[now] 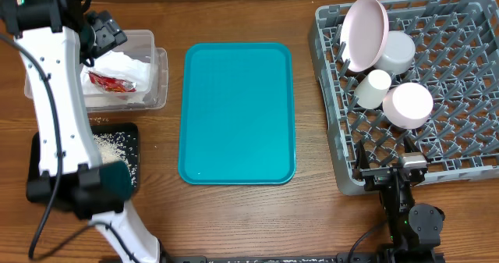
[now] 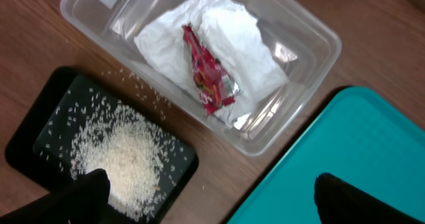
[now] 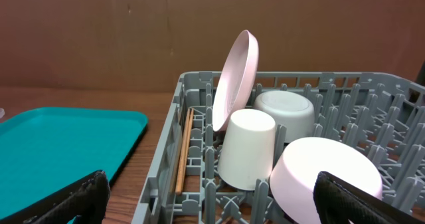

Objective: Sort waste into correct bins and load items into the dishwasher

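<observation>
Wooden desk: a teal rectangular serving tray lies between the clear plastic tub, holding a crumpled white napkin and a red wrapper, and the grey pegged rack with dishes. Left tool and right tool gape wide, empty.

Overhead: left arm covered the left part of the clear tub and much of the black tray. Dish rack ran off the right edge. Left wrist: teal tray was clipped right and bottom. Right wrist: white bowl sat mostly behind cup and plate. Pink bowl was cut by the bottom edge. Chopsticks were too thin to resolve overhead.
</observation>
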